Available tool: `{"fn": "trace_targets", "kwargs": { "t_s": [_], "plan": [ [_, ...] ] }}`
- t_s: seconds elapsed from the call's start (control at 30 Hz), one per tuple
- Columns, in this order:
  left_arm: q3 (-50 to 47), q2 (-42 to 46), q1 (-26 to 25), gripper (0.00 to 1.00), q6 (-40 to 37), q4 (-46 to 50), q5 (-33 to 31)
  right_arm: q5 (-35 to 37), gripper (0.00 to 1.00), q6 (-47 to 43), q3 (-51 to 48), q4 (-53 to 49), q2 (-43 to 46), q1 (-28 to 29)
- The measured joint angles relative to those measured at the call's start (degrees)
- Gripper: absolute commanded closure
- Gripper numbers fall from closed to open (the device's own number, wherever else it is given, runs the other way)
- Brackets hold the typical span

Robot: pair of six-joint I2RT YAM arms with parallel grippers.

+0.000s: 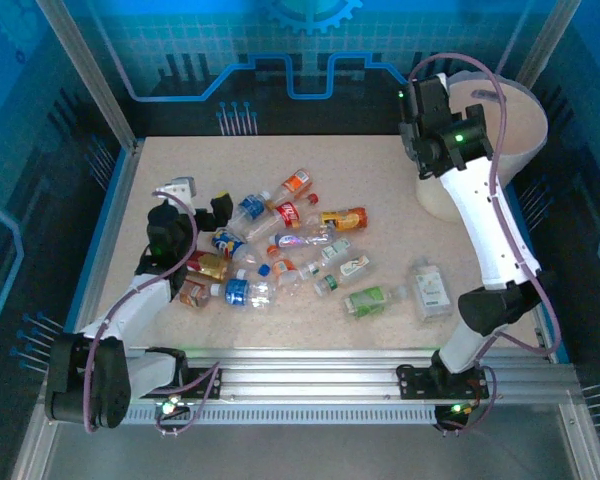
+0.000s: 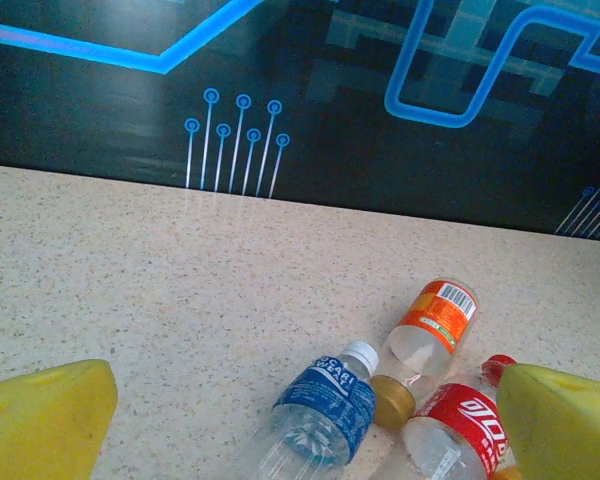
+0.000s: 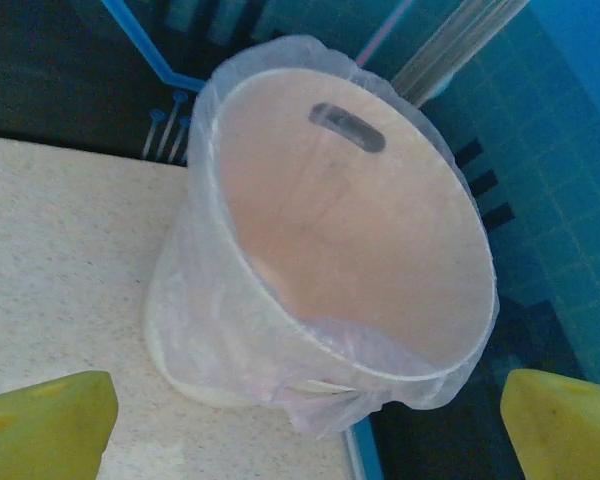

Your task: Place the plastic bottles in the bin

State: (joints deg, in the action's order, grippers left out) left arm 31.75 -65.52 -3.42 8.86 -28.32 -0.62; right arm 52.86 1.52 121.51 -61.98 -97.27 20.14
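Left wrist cam: left gripper (image 2: 305,420) wide open and empty, plastic bottles (image 2: 435,330) just ahead between the jaws. Right gripper (image 3: 305,425) gaping empty too, facing the bin (image 3: 220,300).

The table (image 1: 380,190) had a matt, speckled, stone-like top. The plastic bottles (image 2: 325,410) were clear and glossy, with printed labels. The bin (image 3: 310,250) was smooth, translucent whitish plastic under a thin, wrinkled film (image 3: 195,330). The rails (image 1: 310,385) at the table's near edge looked like ribbed, dull metal.

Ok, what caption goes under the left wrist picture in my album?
The open left gripper faces a blue-label bottle, an orange-label bottle and a red-label bottle lying on the speckled table.
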Motion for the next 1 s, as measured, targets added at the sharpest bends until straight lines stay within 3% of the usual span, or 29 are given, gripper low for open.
{"fn": "trace_targets", "kwargs": {
  "t_s": [0.43,0.77,1.0],
  "plan": [
    [0.00,-0.68,-0.28,0.01,0.20,-0.02,0.74,-7.93,0.03,-7.13,-0.79,2.47,-5.40,-5.53],
    [0.00,-1.60,-0.50,0.01,0.20,-0.02,1.57,-8.41,0.04,-9.53,-1.25,6.12,-11.02,-8.13],
    [0.00,-2.16,-0.50,0.01,0.04,-0.04,1.57,-10.32,0.15,-9.51,-1.07,6.10,-15.23,-9.88]
  ]
}}
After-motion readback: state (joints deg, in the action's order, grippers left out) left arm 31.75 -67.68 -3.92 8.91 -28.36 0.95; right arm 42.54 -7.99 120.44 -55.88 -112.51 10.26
